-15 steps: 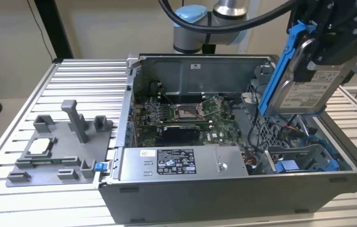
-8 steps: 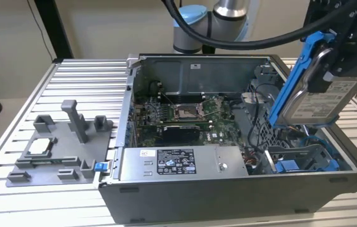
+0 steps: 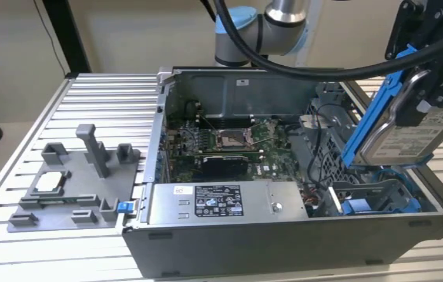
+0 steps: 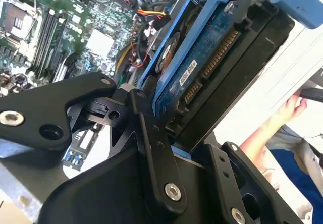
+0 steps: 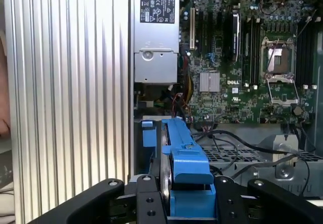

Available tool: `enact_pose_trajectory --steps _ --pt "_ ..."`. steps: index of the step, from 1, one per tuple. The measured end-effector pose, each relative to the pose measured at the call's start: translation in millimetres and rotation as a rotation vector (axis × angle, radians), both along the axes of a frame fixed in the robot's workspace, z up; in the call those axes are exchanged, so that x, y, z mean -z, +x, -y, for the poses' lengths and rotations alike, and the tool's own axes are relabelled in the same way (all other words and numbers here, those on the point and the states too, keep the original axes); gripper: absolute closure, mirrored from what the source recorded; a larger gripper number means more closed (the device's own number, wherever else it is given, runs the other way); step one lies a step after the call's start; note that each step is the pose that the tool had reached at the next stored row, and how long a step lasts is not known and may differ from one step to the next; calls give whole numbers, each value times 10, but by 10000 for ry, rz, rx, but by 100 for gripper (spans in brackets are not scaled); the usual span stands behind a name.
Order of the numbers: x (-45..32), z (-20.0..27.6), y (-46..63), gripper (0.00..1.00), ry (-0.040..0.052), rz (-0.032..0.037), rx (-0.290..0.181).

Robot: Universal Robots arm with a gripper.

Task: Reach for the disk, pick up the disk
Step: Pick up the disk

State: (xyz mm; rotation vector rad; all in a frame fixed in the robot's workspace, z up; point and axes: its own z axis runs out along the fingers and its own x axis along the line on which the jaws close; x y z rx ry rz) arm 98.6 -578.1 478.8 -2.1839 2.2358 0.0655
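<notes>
Black hand (image 4: pixel 166 128) clamps the disk (image 3: pixel 409 132) by its blue frame (image 5: pixel 186 158), holding it tilted in the air above the open computer case (image 3: pixel 284 247) at the exterior view's right. That case sits on the ribbed counter (image 3: pixel 104 94), beside a grey fixture (image 3: pixel 76 188).

Disk (image 3: pixel 409 138): silver-grey drive, white label, blue frame, held tilted on edge in the air above the open computer case (image 3: pixel 284 247), at the exterior view's right.
</notes>
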Motion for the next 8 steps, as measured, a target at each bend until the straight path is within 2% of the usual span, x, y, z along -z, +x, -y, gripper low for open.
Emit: enact_pose_trajectory --steps 8 --pt "5 14 4 100 0 1 0"
